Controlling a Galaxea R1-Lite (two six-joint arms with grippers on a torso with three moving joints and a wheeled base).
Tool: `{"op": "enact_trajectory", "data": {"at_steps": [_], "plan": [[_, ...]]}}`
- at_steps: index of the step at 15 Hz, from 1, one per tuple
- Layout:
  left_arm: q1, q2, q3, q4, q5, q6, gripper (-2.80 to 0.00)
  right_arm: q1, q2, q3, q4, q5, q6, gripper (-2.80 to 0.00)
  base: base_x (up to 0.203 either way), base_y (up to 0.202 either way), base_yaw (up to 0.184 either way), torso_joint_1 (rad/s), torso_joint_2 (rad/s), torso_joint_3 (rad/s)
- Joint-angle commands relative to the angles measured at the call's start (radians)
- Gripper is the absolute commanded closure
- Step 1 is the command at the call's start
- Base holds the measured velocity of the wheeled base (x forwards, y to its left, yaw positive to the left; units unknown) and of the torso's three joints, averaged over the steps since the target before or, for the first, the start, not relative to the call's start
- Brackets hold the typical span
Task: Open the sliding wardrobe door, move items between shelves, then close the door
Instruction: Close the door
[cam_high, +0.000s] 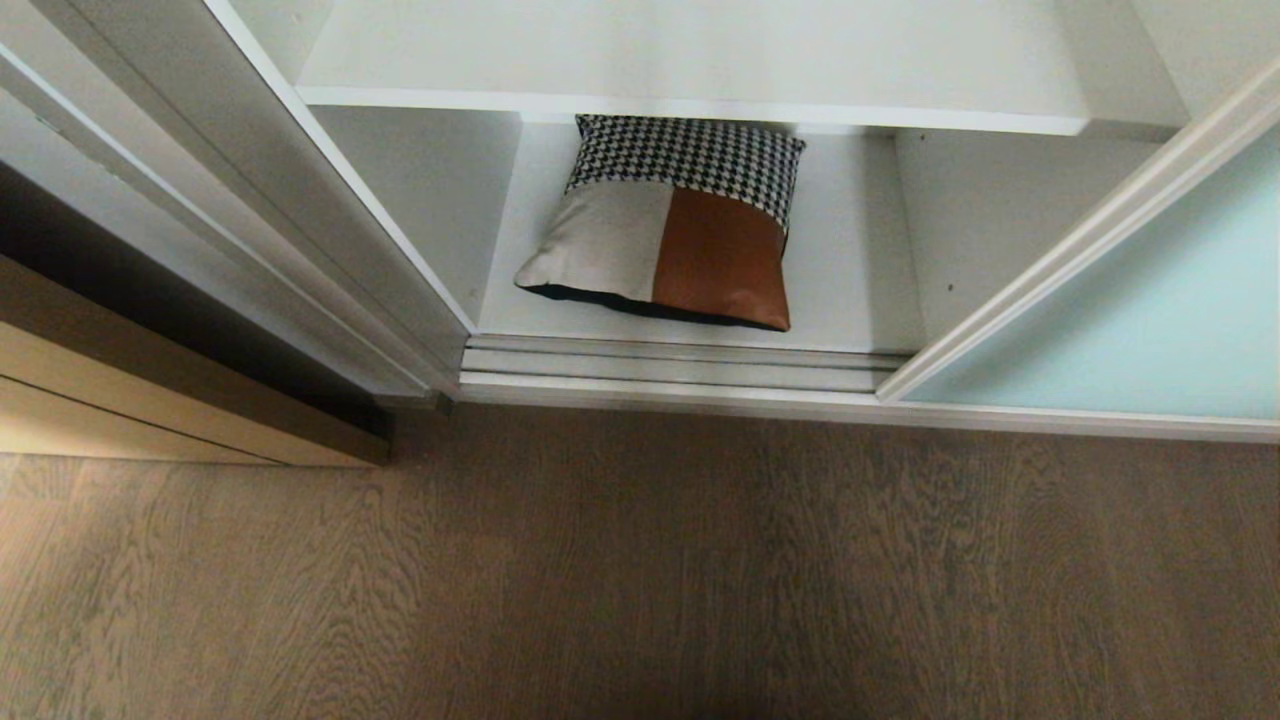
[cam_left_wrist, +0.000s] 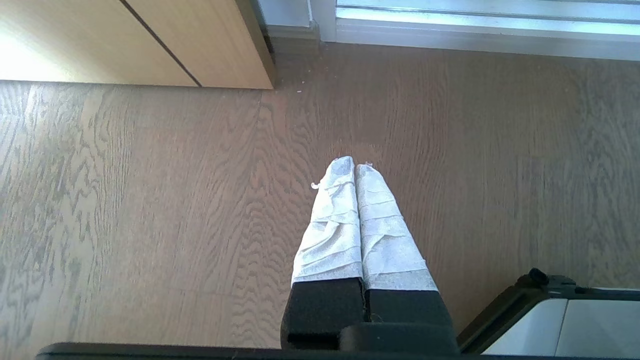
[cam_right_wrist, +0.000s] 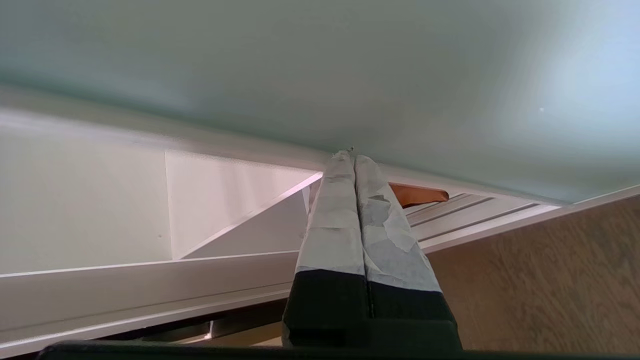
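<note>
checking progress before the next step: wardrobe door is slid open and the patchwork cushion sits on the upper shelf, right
Not quite. In the head view the sliding wardrobe door is slid open, but the cushion lies on the bottom board, beneath the upper shelf, not on it.

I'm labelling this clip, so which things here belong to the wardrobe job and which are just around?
Job:
- sliding wardrobe door, slid aside
- cushion on the bottom shelf
- upper shelf
- right gripper, shut, by the door's edge

Around:
- tan wooden door
- wood-grain floor
- left gripper, shut, over the floor
</note>
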Motion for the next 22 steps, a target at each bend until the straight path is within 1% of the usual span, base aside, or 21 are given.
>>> {"op": "enact_trajectory", "data": {"at_steps": [1, 5, 8, 12, 15, 17, 20, 22], "plan": [[0.000, 0.002, 0.002, 0.000, 0.000, 0.000, 0.00, -0.003, 0.025, -0.007, 0.001, 0.003, 0.007, 0.00, 0.000, 0.000, 0.000, 0.000, 0.00, 0.000], [0.000, 0.002, 0.002, 0.000, 0.000, 0.000, 0.00, -0.013, 0.034, 0.005, 0.001, 0.011, 0.005, 0.00, 0.000, 0.000, 0.000, 0.000, 0.00, 0.000], [0.000, 0.002, 0.002, 0.000, 0.000, 0.000, 0.00, -0.012, 0.041, 0.002, -0.002, 0.055, 0.005, 0.00, 0.000, 0.000, 0.000, 0.000, 0.00, 0.000], [0.000, 0.002, 0.002, 0.000, 0.000, 0.000, 0.00, 0.009, 0.071, -0.017, -0.004, 0.066, 0.004, 0.00, 0.000, 0.000, 0.000, 0.000, 0.00, 0.000], [0.000, 0.002, 0.002, 0.000, 0.000, 0.000, 0.00, 0.063, 0.094, -0.029, -0.013, 0.065, -0.003, 0.00, 0.000, 0.000, 0.000, 0.000, 0.00, 0.000], [0.000, 0.002, 0.002, 0.000, 0.001, 0.000, 0.00, 0.108, 0.123, -0.048, -0.046, 0.063, -0.004, 0.00, 0.000, 0.000, 0.000, 0.000, 0.00, 0.000], [0.000, 0.002, 0.002, 0.000, 0.000, 0.000, 0.00, 0.191, 0.186, -0.070, -0.096, 0.054, -0.008, 0.00, 0.000, 0.000, 0.000, 0.000, 0.00, 0.000], [0.000, 0.002, 0.002, 0.000, 0.000, 0.000, 0.00, 0.249, 0.222, -0.094, -0.101, 0.051, -0.019, 0.00, 0.000, 0.000, 0.000, 0.000, 0.00, 0.000]]}}
